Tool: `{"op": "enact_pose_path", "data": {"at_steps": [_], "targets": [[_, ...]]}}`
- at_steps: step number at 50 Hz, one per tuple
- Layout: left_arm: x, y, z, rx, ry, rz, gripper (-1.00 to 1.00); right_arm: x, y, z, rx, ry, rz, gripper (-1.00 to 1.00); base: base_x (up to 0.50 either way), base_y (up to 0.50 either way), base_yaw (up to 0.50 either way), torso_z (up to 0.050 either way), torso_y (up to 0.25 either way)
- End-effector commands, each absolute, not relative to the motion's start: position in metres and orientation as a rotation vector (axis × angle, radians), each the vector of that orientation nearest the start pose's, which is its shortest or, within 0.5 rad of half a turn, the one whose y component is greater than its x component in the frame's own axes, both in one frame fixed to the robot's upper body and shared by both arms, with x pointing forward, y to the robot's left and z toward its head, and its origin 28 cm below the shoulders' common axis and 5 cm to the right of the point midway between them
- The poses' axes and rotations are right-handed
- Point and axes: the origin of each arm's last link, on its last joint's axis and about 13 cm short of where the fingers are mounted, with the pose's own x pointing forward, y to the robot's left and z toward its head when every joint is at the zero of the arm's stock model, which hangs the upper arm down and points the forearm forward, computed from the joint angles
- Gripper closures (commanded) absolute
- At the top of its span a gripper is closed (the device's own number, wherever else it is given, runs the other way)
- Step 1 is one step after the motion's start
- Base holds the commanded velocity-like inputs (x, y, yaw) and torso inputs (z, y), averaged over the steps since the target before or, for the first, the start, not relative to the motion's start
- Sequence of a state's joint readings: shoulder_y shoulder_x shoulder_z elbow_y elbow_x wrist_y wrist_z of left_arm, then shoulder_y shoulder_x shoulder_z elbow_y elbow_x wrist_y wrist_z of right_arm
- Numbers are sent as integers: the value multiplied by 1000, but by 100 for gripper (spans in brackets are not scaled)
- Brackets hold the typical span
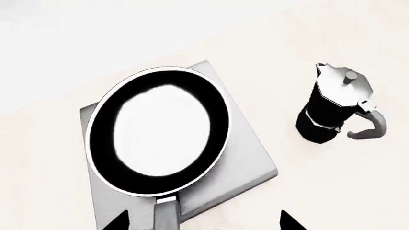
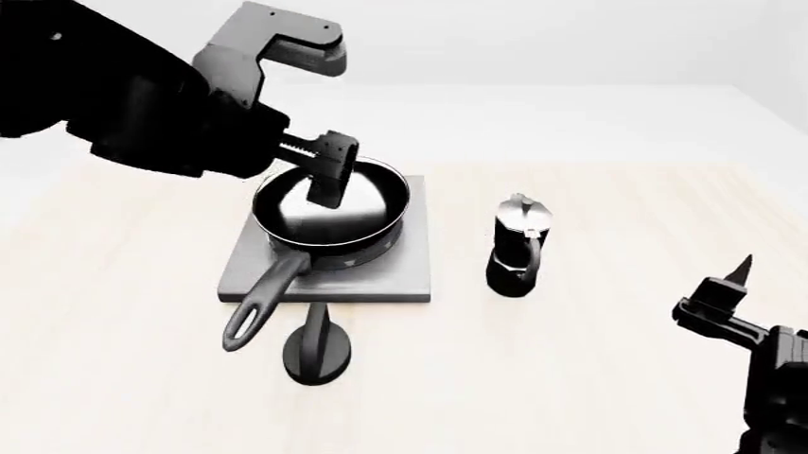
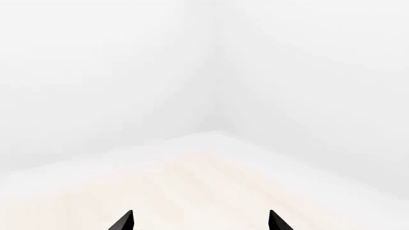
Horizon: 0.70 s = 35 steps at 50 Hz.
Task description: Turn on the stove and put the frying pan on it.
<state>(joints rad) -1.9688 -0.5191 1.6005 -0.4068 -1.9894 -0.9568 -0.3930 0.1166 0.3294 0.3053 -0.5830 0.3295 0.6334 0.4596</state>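
One knob (image 2: 317, 348) nearest; one frying pan (image 2: 333, 210) on stove (image 2: 397, 274); one moka pot (image 2: 518, 246); both jaws spread, empty.

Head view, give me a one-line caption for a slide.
Frying pan resting on the stove, open left pincer above it, moka pot alongside.

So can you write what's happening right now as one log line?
frying pan: on stove | left end effector: open, above pan, empty | right end effector: open, away, empty | knob: near front edge | moka pot: beside stove
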Motion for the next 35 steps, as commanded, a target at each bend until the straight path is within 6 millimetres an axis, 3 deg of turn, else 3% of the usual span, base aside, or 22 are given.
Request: {"op": "enact_pose_path", "data": {"at_steps": [1, 5, 8, 35], "targets": [[261, 202, 373, 333, 258, -543, -100, 213, -176, 176, -52, -305, -365, -100, 0, 0, 0, 0, 0], [248, 198, 386, 470, 113, -619, -100, 208, -155, 187, -103, -419, -80, -100, 0, 0, 0, 0, 0], [245, 196, 388, 506, 76, -651, -100, 205, -149, 188, -102, -457, -3, -100, 0, 0, 0, 0, 0], [240, 194, 389, 507, 22, -701, -100, 200, -143, 195, -119, -554, 48, -100, 0, 0, 0, 0, 0]]}}
